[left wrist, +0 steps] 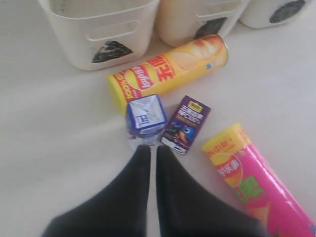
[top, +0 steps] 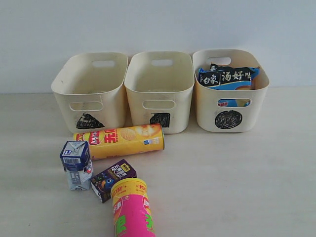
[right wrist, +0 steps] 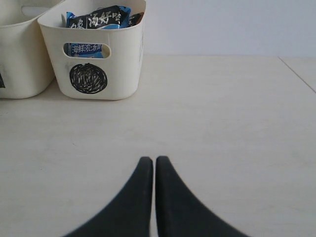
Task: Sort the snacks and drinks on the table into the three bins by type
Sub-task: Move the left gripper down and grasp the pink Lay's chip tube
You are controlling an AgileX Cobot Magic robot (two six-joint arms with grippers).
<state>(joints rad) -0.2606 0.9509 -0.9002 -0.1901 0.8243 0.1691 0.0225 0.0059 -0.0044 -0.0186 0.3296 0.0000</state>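
Right up front, the pink chip tube (top: 132,210) lies on its side with its yellow top pointing toward the bins, its lower end cut off by the edge of the exterior view. Just beyond it the dark purple drink box (top: 113,178) lies flat and slanted, all but touching the tube's top, and next to that the blue-and-white carton (top: 77,164) stands upright. Behind those two, the yellow-orange chip tube (top: 119,140) lies crosswise just in front of the triangle bin (top: 111,106) and the square bin (top: 138,111). Over on the far side of the row, the circle bin (top: 207,111) holds the blue noodle packet (top: 228,77), black band showing above the rim, with another packet tucked behind it, colour hard to tell. All three bins stand side by side along the back of the table (top: 237,173). Neither arm shows in the exterior view. Through the wrist cameras: the left gripper (left wrist: 152,150) hangs above the table, angled down, tips aimed at the gap between the carton and the purple box, well above both, fingers (left wrist: 140,158) pressed nearly together with nothing between them. The right gripper (right wrist: 150,160) hangs level and well above bare table well apart from the circle bin, jaws likewise clenched to a thin slit, holding nothing.
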